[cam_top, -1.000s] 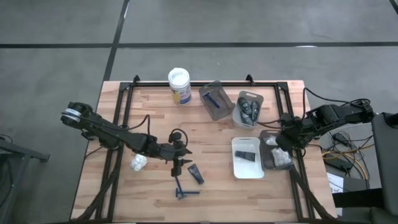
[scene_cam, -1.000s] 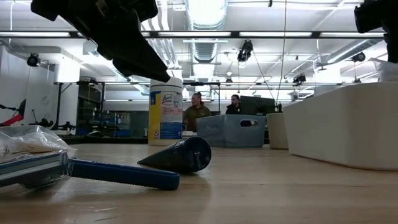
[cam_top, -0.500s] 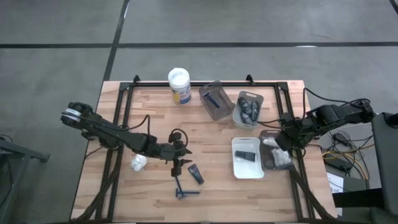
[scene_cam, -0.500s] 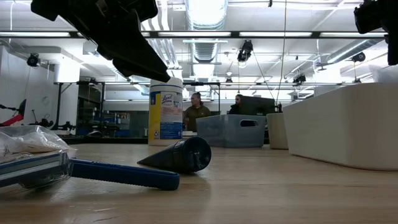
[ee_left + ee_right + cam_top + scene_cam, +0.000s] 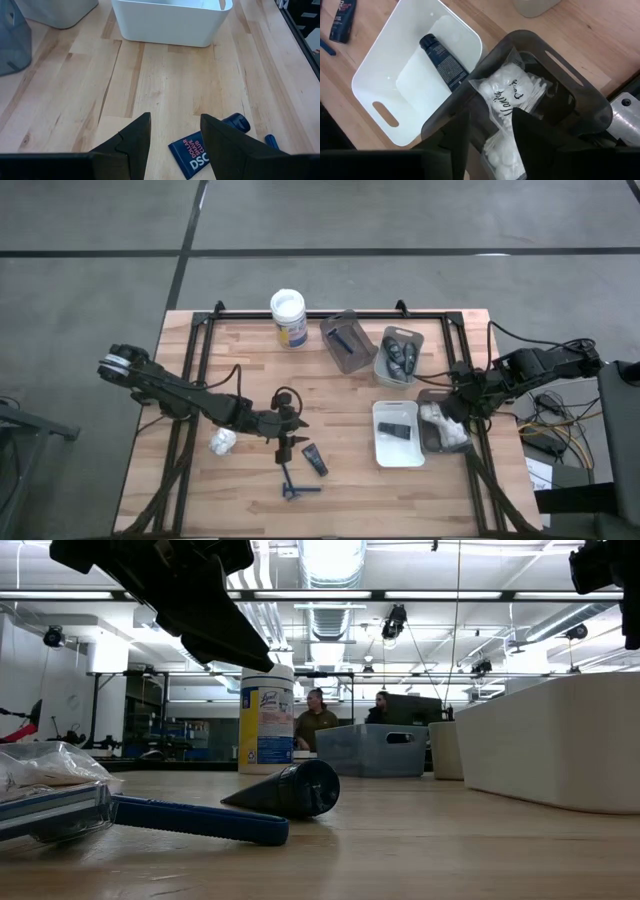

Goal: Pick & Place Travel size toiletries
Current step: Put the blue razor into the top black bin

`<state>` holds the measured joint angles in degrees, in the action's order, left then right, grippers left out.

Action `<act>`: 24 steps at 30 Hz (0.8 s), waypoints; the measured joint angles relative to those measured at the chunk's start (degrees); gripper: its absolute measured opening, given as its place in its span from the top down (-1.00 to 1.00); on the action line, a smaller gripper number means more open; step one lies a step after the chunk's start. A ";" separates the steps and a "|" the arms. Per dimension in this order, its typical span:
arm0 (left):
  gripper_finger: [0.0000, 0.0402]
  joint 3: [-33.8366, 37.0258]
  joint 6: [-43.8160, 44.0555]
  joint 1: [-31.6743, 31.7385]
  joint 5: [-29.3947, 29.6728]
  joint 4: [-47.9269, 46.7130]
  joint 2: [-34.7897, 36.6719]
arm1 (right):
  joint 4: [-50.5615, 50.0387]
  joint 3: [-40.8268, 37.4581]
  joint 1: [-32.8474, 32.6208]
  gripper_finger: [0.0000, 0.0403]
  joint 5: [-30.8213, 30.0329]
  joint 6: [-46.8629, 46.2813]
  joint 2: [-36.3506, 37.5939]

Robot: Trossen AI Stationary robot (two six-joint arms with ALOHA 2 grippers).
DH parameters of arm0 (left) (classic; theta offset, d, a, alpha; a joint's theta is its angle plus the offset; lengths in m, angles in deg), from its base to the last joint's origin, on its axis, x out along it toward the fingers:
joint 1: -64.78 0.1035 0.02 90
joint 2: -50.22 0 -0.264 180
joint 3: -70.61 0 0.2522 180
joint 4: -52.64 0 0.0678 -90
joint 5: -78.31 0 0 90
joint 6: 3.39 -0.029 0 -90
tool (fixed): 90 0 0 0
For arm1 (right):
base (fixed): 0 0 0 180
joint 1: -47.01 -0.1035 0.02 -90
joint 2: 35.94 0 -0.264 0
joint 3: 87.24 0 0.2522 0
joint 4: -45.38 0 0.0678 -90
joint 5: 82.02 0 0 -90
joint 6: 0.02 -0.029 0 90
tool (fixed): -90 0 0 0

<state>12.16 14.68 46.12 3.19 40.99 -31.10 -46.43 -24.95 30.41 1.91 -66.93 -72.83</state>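
My left gripper (image 5: 285, 442) is open, low over the table's near middle, pointing forward and down. A small black tube (image 5: 196, 156) lies flat on the wood just beside its fingers, with a blue razor (image 5: 296, 486) nearer the front edge and a white lumpy packet (image 5: 222, 442) to the left. My right gripper (image 5: 492, 132) is open above the dark grey tray (image 5: 445, 430) at the right, its fingers over the white packets (image 5: 512, 95) that lie in that tray. Another black tube (image 5: 442, 56) lies in the white tray (image 5: 398, 452).
At the back stand a white-lidded tub (image 5: 288, 317), a grey tray (image 5: 345, 352) holding a blue razor and a light tray (image 5: 398, 370) holding dark oval bottles. Bare wood lies between the left gripper and the white tray. People show in the room behind the table (image 5: 318, 715).
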 joint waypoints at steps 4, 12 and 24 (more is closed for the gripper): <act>0.12 0.00 0.86 0.00 -0.01 0.00 0.00 | 1.10 0.00 0.00 0.20 -0.04 -0.13 -0.02; 0.12 0.00 0.87 -0.04 -0.01 0.00 0.00 | 5.48 0.00 0.00 0.09 -2.93 3.88 -0.04; 0.12 0.00 0.85 -0.72 -0.01 0.00 0.00 | 18.25 -1.27 0.00 0.02 -9.80 13.41 -1.16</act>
<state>12.16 15.53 45.40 3.18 40.99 -31.10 -28.18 -26.22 30.41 -7.88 -53.52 -73.99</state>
